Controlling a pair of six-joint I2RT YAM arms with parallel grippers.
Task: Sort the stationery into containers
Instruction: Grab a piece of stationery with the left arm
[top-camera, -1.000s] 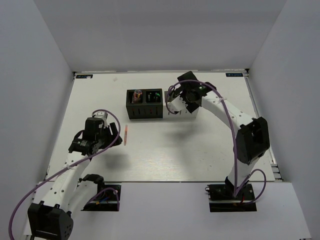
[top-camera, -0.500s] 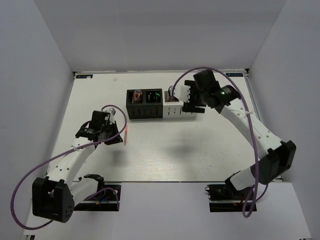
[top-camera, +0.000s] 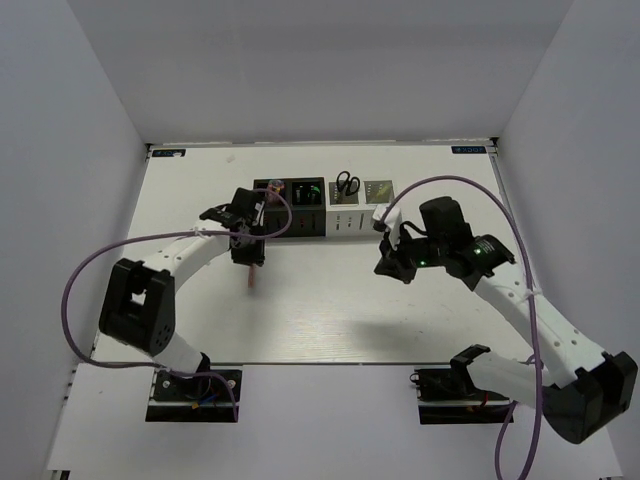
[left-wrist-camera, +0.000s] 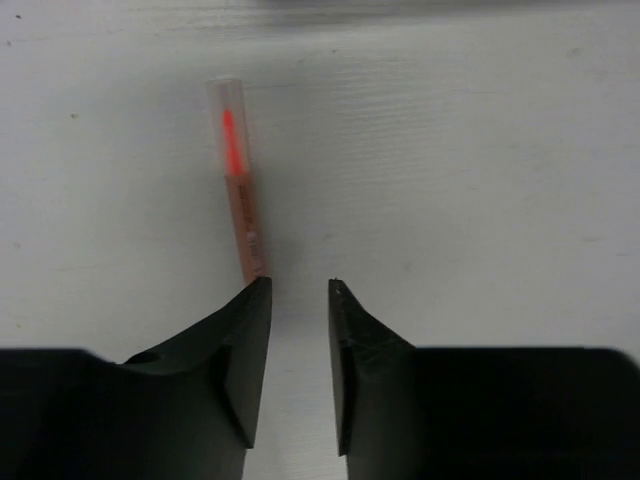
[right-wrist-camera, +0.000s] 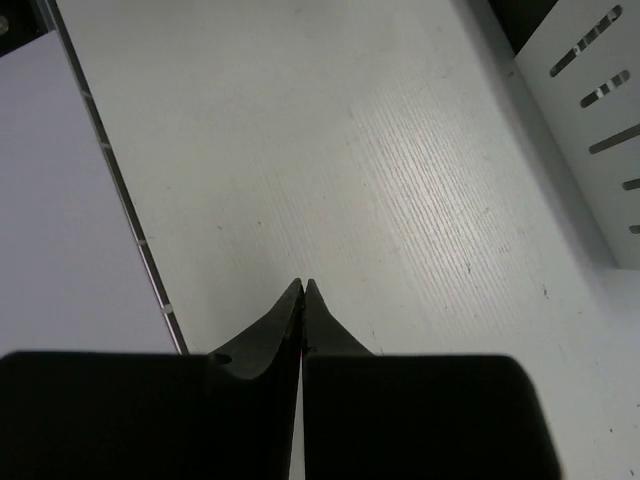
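- Stationery left out: one thin round stick (left-wrist-camera: 240, 180) lies flat on the counter (top-camera: 330, 310), just in front of the cups. It has a brownish body and a clear tip with a pink-orange core.
- I count four square cups (top-camera: 305, 226) joined in a row, two black on the left and two white on the right. In the right wrist view, one white wall is cut with slanted slots.
- One pair of black-handled scissors (top-camera: 348, 183) stands in the third cup, loops up.
- Other contents are too small for me to name: something pinkish in the first black cup, a greenish glint in the second, something yellowish in the fourth.
- The left gripper (left-wrist-camera: 300, 283) has its two black fingers spread, with bare counter in the gap. The stick's near end meets the tip of one finger, outside that gap. I cannot tell whether they touch.
- The right gripper (right-wrist-camera: 303, 285) is pressed together on nothing, over bare wood-grained counter near the white end of the row.
- The left arm covers the first black cup's front corner in the top view.
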